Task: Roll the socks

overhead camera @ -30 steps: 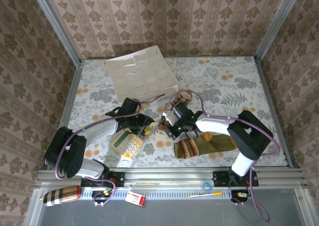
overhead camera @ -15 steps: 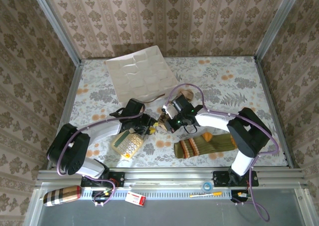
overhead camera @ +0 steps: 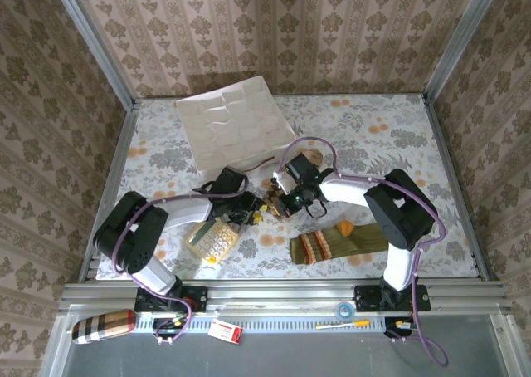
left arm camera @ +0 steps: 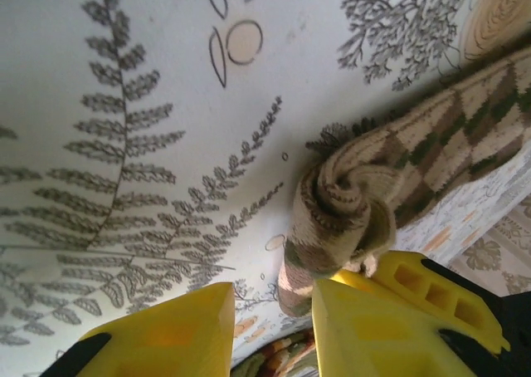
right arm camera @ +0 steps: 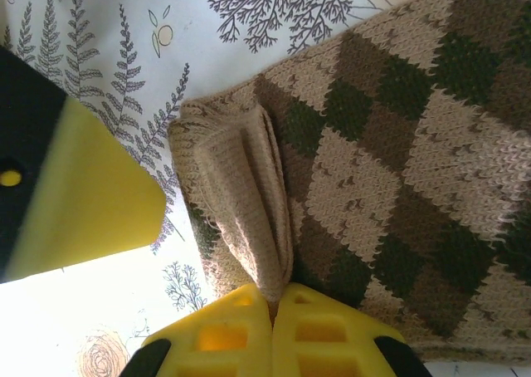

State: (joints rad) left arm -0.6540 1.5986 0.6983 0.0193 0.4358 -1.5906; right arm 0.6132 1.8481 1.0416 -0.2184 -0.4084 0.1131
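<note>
The brown-and-tan argyle sock [overhead camera: 292, 171] lies mid-table with its near end rolled into a tight coil [left arm camera: 338, 207]. My right gripper [right arm camera: 271, 312] is shut on a tan fold of that rolled end [right arm camera: 249, 203]; in the top view it [overhead camera: 277, 201] sits at the roll. Facing it from the left, my left gripper [left arm camera: 270, 335] is open, and the coil hangs just above and against its right finger [left arm camera: 373, 327]. In the top view the left gripper [overhead camera: 251, 212] almost touches the right one. The olive green sock [overhead camera: 342, 242], orange toe and striped cuff, lies flat to the near right.
A yellow calculator [overhead camera: 212, 239] lies just near-left of the left gripper. A white compartment tray [overhead camera: 235, 124] stands tilted at the back. Patterned walls close in the table on three sides; the metal rail [overhead camera: 282, 294] runs along the near edge.
The right gripper has drawn the rolled end slightly back and left. The left gripper has slid right, closing in on the roll.
</note>
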